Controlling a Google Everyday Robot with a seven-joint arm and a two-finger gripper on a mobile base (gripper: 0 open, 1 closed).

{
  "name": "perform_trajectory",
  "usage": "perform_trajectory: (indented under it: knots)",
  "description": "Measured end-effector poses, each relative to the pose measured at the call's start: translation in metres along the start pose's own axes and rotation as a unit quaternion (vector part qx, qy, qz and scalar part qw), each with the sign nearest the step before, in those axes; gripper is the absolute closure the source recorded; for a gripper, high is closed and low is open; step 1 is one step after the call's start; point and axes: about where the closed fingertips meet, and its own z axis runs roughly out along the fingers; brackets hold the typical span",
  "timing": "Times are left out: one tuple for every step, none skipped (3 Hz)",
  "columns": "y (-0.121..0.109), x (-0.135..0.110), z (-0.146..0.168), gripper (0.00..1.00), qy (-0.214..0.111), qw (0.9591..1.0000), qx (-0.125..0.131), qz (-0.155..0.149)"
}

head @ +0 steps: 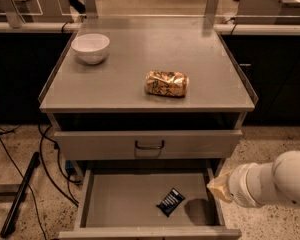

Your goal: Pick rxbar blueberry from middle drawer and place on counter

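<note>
Rxbar blueberry [170,202] in middle drawer [122,200], hand [217,186] just R; can [166,83] on counter [140,51].

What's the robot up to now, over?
Gripper by right wall of middle drawer. Rxbar blueberry flat on its floor, ungrasped. Can, bowl up on counter, no obstruction.

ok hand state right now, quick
hand: by the right wall of the middle drawer, open or closed cannot be told; rxbar blueberry lies on the drawer floor, not held

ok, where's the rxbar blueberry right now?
Low in the camera view, the rxbar blueberry lies flat on the floor of the open middle drawer, right of centre. The gripper is just to its right, by the drawer's right wall, not touching it.
</note>
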Motion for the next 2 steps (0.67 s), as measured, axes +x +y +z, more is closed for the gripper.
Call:
perform_trajectory:
  knots:
    - [0.006, 0.008, 0.035, 1.00, -0.033, 0.9994, 0.012, -0.003]
    - [0.020, 0.019, 0.087, 1.00, -0.040, 0.9986, 0.009, -0.035]
